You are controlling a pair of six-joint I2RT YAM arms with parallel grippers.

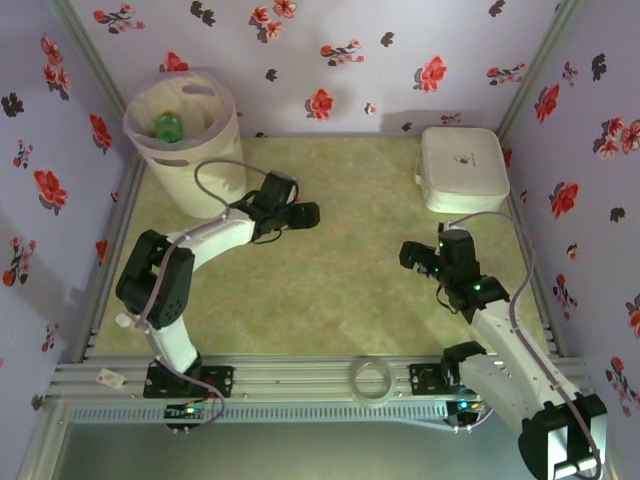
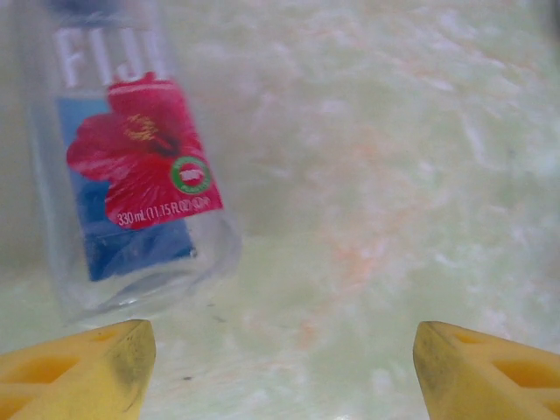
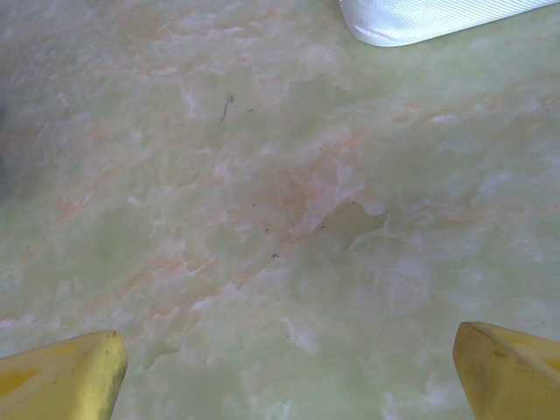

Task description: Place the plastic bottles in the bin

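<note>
One green bottle [image 1: 168, 126] sits in the far-left bin [image 1: 205, 175]; one Fiji bottle [image 2: 131, 175] lies by the gaping left claw [image 2: 280, 350]; the right claw [image 3: 289, 367] gapes too.

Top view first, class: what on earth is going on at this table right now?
The left robot arm is putting plastic bottles in the bin. One green bottle is already inside. The left fingers are open above the table, a clear Fiji bottle just ahead of them, ungripped. The right fingers are open too, empty, over bare table near the white box.
</note>
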